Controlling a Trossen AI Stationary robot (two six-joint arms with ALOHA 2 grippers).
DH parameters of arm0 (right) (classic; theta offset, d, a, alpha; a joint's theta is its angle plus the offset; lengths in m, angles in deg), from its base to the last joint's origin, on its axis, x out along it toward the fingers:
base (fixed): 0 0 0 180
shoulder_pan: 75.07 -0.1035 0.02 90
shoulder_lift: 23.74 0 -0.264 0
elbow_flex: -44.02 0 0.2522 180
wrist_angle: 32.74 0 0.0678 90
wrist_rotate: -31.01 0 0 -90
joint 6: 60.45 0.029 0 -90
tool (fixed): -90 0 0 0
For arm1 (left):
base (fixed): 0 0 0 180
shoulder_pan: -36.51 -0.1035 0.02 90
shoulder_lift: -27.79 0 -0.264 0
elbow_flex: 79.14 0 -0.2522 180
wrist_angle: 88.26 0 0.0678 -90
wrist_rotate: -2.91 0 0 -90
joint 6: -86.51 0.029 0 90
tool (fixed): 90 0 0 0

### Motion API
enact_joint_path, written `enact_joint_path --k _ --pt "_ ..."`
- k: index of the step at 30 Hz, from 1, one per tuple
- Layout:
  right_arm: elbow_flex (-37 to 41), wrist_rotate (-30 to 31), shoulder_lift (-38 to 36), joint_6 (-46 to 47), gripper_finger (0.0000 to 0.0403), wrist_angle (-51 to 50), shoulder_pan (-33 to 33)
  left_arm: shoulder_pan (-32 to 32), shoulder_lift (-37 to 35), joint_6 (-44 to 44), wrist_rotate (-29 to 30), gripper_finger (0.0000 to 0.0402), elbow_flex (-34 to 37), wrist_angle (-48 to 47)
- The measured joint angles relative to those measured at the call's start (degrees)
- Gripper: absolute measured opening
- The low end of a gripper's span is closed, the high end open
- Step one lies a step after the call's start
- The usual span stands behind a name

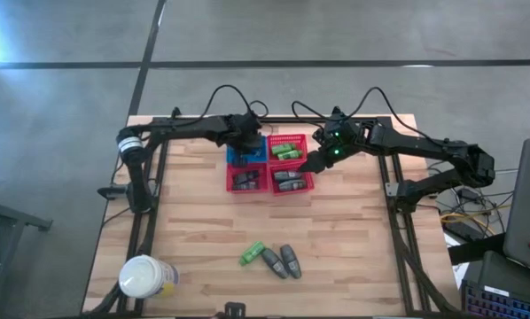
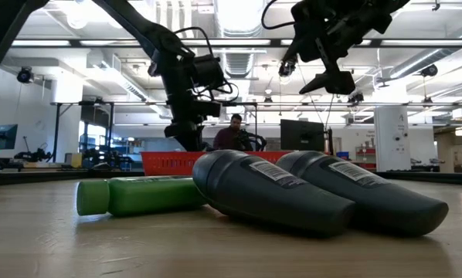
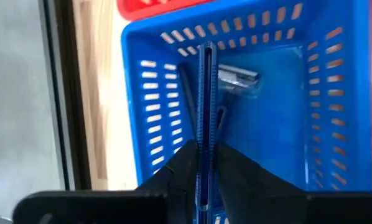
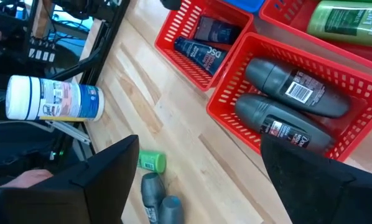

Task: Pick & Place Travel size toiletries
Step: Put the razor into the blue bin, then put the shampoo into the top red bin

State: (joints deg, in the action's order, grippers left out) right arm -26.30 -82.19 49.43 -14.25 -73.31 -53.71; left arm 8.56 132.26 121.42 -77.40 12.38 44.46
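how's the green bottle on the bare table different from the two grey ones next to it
The green bottle is bright green and a slim, straight cylinder; the grey bottles are dark grey, fatter and rounded, tapering toward one end. In the low view the grey pair carry barcode labels on top, while the green one shows none. All three lie on their sides, close together on the wooden table, outside the baskets.

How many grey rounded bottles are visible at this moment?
4: two loose grey bottles lie at the table's front beside the green bottle; two more lie in a red basket. Others may be hidden.
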Motion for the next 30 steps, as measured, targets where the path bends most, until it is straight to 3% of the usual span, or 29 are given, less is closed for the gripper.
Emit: enact_joint_path --k 8,15,18,20,22,25,30 --pt "0.0 0.0 0.0 -0.1 0.0351 -0.3 0.0 0.0 0.0 -3.4 0.3 0.0154 0.0 -1.3" --pt "0.0 -0.7 0.0 -1.5 0.0359 -1.8 0.0 4.1 -5.3 -11.0 -1.4 0.0223 -2.5 -10.8" --pt "0.0 -0.9 0.0 -2.9 0.0355 -3.1 0.0 9.1 -10.1 -17.6 -2.4 0.0226 -2.9 -10.8" --pt "0.0 -0.9 0.0 -3.6 0.0351 -3.7 0.0 14.1 -12.0 -23.0 0.6 0.0225 -3.0 -11.5" --pt "0.0 -0.9 0.0 -4.0 0.0347 -4.2 0.0 19.8 -12.2 -30.4 2.6 0.0224 -3.0 -14.1" --pt "0.0 -1.0 0.0 -5.3 0.0342 -4.4 0.0 27.7 -11.5 -46.5 0.5 0.0225 -2.7 -16.2" --pt "0.0 -2.4 0.0 -8.4 0.0335 -4.5 0.0 39.6 -10.8 -63.6 0.1 0.0225 -2.8 -11.1"
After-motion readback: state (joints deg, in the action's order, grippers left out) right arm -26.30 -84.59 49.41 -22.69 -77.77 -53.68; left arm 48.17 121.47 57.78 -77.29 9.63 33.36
